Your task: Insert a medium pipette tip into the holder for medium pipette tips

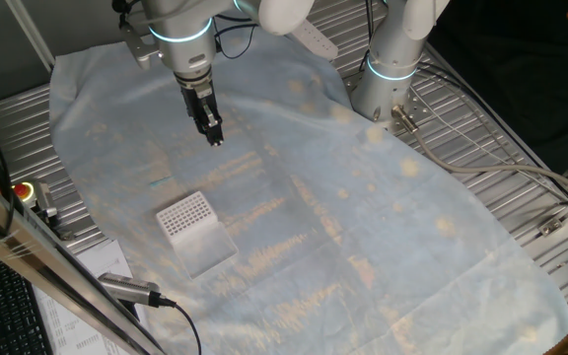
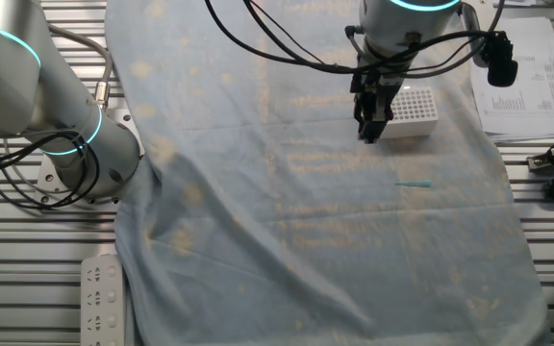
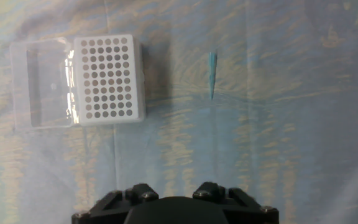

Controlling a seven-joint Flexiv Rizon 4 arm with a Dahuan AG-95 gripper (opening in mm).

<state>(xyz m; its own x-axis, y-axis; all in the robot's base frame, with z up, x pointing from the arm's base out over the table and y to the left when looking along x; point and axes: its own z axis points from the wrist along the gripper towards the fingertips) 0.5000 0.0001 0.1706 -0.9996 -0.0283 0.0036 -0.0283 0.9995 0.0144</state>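
The medium pipette tip, a thin pale teal sliver, lies flat on the cloth; it also shows in one fixed view and the other fixed view. The holder for medium pipette tips, a white box with a grid of holes, stands to the tip's left with its clear lid folded open. It shows too in both fixed views. My gripper hovers above the cloth, apart from both, with fingers together and nothing in them. The hand view shows only its dark base.
A pale blue wrinkled cloth covers the metal table. A second robot arm base stands at the cloth's edge with cables. Papers and small tools lie off the cloth beside the holder.
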